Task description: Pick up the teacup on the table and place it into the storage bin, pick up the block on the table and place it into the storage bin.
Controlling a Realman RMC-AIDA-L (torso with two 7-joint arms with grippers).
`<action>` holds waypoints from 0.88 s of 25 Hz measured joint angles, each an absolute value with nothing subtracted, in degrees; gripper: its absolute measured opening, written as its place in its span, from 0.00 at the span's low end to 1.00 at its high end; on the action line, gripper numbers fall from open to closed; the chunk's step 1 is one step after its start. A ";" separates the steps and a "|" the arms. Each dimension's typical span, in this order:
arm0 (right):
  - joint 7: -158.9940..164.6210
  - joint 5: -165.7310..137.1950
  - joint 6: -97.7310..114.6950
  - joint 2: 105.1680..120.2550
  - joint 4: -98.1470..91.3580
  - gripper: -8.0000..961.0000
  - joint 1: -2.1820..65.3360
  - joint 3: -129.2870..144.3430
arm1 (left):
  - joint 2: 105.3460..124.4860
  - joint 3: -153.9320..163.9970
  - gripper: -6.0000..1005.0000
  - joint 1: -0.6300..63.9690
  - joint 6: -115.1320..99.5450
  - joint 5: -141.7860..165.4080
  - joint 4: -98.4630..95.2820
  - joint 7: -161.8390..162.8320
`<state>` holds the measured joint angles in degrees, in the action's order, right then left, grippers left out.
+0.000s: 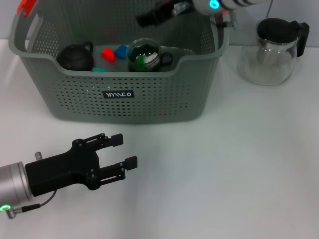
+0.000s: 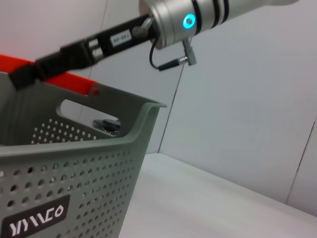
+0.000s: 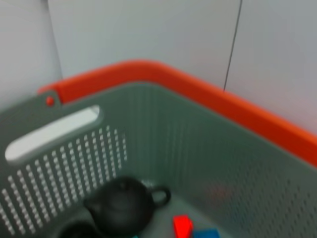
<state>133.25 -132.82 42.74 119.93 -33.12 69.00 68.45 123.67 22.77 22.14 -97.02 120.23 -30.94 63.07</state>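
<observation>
The grey-green storage bin (image 1: 149, 107) stands at the back of the white table. Inside it sit a glass teacup (image 1: 144, 56), a red block (image 1: 108, 54), a blue block (image 1: 121, 51) and a black teapot (image 1: 75, 56). My right gripper (image 1: 148, 18) hovers above the bin's far side, over the teacup. Its wrist view looks down into the bin at the teapot (image 3: 121, 208) and the red block (image 3: 182, 225). My left gripper (image 1: 125, 150) stays low over the table in front of the bin, open and empty.
A glass jug (image 1: 273, 50) with a black lid stands to the right of the bin. The left wrist view shows the bin's labelled wall (image 2: 74, 198) close by and the right arm (image 2: 188, 20) above it.
</observation>
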 joint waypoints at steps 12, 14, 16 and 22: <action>99.04 -85.29 72.10 119.75 -58.03 0.74 34.90 58.91 | 123.63 22.76 0.72 21.74 -97.08 120.23 -30.93 62.94; 90.92 -79.58 78.88 119.37 -54.73 0.74 30.70 57.04 | 123.48 22.76 0.72 21.71 -97.50 120.27 -30.93 62.88; 84.68 -77.44 85.93 118.95 -51.00 0.75 27.57 55.17 | 123.33 22.76 0.72 21.73 -98.05 120.33 -30.93 62.88; 75.16 -88.69 97.07 118.29 -46.41 0.75 21.66 53.65 | 122.06 22.93 0.72 22.07 -102.86 120.85 -31.50 62.85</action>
